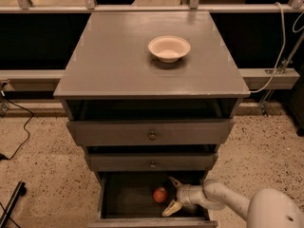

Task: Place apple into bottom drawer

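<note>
The apple (160, 194), small and red-orange, rests on the dark floor of the open bottom drawer (118, 201). My gripper (171, 195) is inside the drawer just right of the apple, with its cream fingers (171, 207) spread apart above and below. The apple sits just left of the fingertips; whether they touch it I cannot tell. My white arm (223, 201) reaches in from the lower right.
A cream bowl (169, 48) stands on the grey cabinet top (109, 61). Two upper drawers with small knobs (152, 136) sit partly pulled out above the bottom one. Cables lie on the speckled floor at left (19, 141).
</note>
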`<state>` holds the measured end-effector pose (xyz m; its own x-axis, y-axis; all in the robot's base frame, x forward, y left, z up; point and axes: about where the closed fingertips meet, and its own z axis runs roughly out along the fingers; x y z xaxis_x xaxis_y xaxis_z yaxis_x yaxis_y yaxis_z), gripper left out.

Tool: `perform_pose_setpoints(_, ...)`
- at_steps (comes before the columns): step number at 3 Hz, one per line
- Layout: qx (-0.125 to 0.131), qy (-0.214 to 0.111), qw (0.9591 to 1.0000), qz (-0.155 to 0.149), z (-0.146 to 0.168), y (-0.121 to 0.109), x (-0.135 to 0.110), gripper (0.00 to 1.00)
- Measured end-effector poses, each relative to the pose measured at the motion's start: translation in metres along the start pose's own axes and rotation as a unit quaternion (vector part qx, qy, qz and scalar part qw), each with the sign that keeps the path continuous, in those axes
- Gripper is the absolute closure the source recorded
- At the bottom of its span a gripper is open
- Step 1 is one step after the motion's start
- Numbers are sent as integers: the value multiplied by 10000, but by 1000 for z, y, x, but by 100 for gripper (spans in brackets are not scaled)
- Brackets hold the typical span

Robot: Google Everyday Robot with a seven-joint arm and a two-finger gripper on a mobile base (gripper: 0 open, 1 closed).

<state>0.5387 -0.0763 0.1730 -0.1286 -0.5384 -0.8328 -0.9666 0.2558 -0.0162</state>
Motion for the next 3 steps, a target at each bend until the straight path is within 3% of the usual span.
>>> perform_pose_setpoints(2,320,-526,9980,162,-45,-2,-3,0)
perform_pose_setpoints(3,319,-526,9980,162,-45,-2,-3,0)
